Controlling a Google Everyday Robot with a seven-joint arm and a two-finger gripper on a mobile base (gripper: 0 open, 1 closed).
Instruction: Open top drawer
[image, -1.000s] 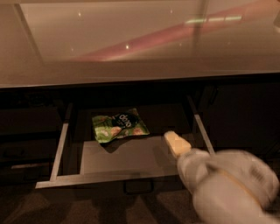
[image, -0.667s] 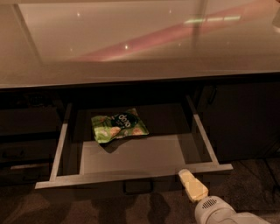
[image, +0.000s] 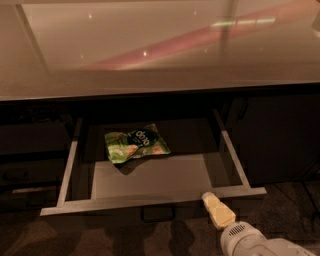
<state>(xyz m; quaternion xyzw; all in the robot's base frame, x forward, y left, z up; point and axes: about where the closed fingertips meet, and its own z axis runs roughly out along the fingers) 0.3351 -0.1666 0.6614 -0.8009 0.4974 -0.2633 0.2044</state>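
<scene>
**Already Open: Gripper Backing Away From the Top Drawer**

The wide, dark grey top drawer (image: 165, 177) with pale metal side rails is standing pulled well out from beneath the glossy beige countertop (image: 160, 50), exposing its grey inner floor. A crumpled green snack bag (image: 136, 145) is lying on that floor toward the back left, in the same spot as one second ago. The drawer's extension is likewise showing no change over that interval.

The white gripper with a cream forward end (image: 218, 210) is sitting at the lower right. It is at or just in front of the drawer's front edge, to the right of the dark rectangular loop handle (image: 157, 214). One second ago it was reaching over the drawer's right interior; it is now sitting outside the front. Whether the gripper is open or closed cannot be told. Nothing is showing in its hold, and it is not gripping the handle.

Judgement: the opening step is looking complete. Risk: the gripper brushing the front edge and nudging the drawer inward.
</scene>
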